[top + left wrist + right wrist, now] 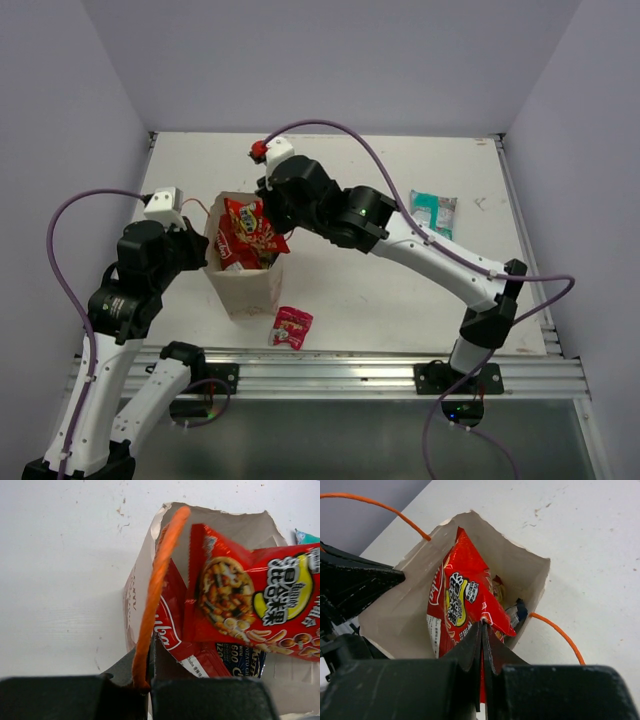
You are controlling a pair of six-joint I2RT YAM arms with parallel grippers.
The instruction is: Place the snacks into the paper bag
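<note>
The tan paper bag (245,290) stands upright left of the table's middle. My left gripper (149,677) is shut on its left rim, where the orange handle (155,585) is attached. My right gripper (482,630) is shut on the top edge of the medium red packet (459,587). It holds the packet partly inside the bag's mouth (250,232). The large red-and-white chip bag (170,627) and the dark blue packet (243,658) lie inside the bag. The small pink packet (291,327) lies on the table in front of the bag. The teal-and-white packet (433,212) lies at the right.
The white table (380,290) ends in a metal rail along its near edge (350,362). Grey walls close in the back and both sides. The second orange handle (560,632) hangs outside the bag's right rim.
</note>
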